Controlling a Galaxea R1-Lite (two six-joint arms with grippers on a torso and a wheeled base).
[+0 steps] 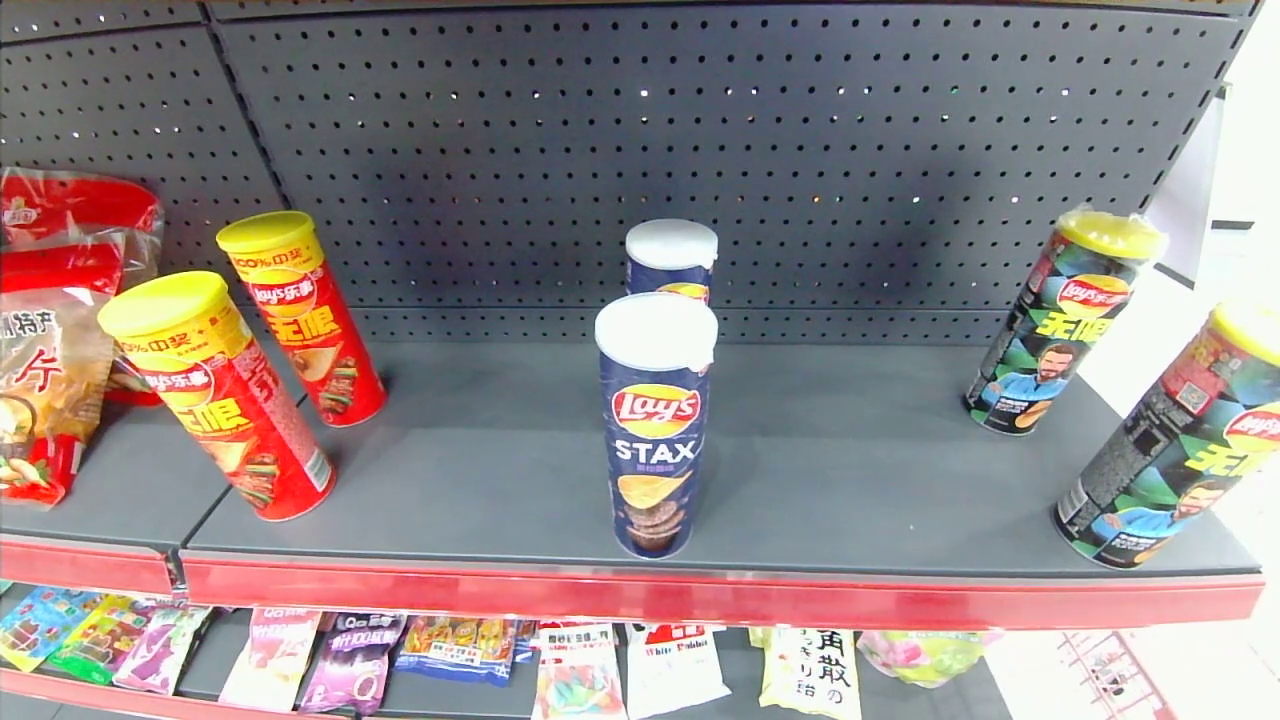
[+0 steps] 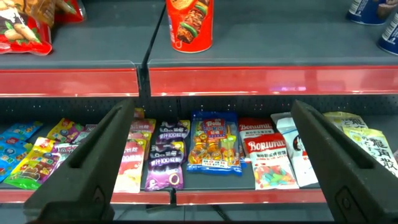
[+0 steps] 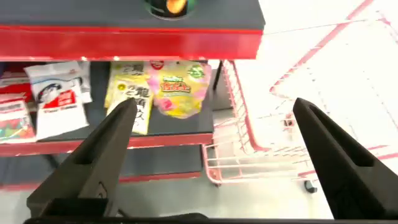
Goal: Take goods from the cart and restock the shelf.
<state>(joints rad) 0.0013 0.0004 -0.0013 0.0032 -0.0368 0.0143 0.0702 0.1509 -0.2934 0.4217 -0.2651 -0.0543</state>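
Since both arms carry nothing, I judge that you are at the fetching step, between two placings. The left gripper hangs before the lower shelf with its jaws wide apart, and the right gripper has its jaws wide apart too, with the cart near it, below the shelf's right end. The cart is of thin red wire; what lies inside I cannot tell, it is too bright.

On the shelf, a flat grey surface with a glossy red front lip and a perforated back panel, two blue cans stand upright one behind the other, two red cans at the left and two green-black cans at the right. All are smooth stiff tubes with caps, so they would probably roll if laid down.

Your next move calls for lowering into the cart, closing across a tube's round body, and keeping it upright
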